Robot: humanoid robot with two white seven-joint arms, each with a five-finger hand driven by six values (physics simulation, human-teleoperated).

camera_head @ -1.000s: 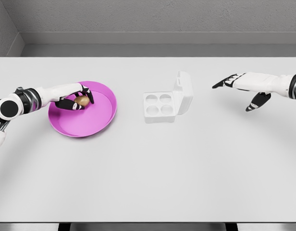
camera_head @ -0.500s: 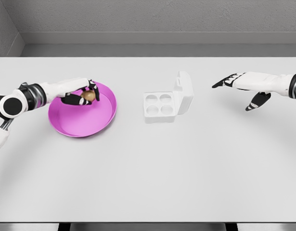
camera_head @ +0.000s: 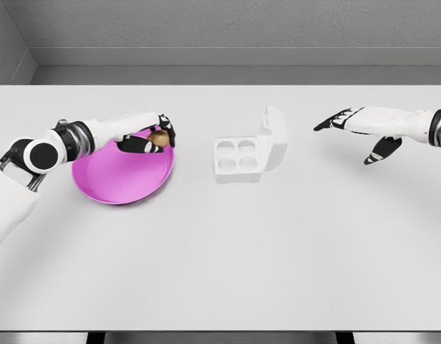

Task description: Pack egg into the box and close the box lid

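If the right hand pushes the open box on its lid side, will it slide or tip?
The box would probably slide, since it sits flat on the smooth table. It looks light: thin white walls and four empty cups. The lid stands upright at its right edge, so a high push may fold it shut or rock the box.

Place: simulated test bench, not a lived-in room
Surface: broad, plain white table (camera_head: 228, 251) filling most of the view
Backdrop: bare grey textured wall (camera_head: 228, 25) behind it
Look: flat, even render lighting, no furnishings
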